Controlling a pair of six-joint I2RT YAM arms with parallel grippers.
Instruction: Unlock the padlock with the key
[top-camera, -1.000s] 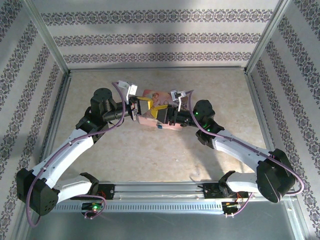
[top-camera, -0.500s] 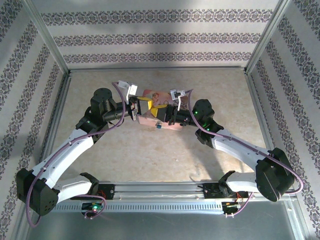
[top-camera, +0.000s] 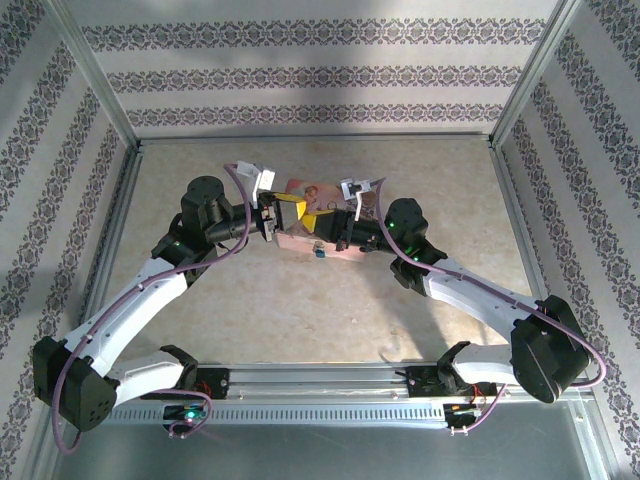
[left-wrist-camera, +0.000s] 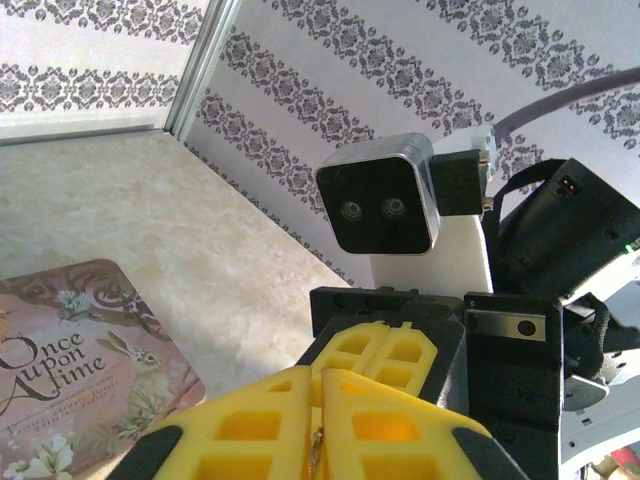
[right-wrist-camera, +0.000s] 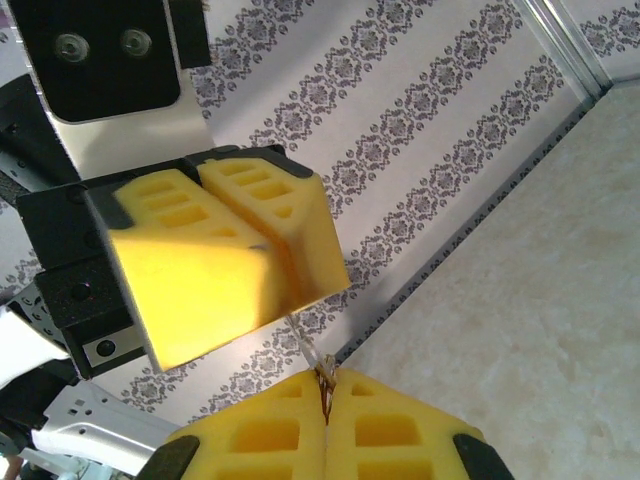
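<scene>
Right wrist view: my right pincer (right-wrist-camera: 326, 396) is clamped on the key (right-wrist-camera: 323, 380), my left pincer (right-wrist-camera: 283, 285) pinching its far end, apparently to hand it across.

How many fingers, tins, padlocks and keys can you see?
fingers: 4
tin: 1
padlock: 1
key: 1
Total: 7

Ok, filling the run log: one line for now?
left tool: shut | right tool: shut, thin metal piece at tips | both above pink tin | padlock: at tin's near edge
</scene>
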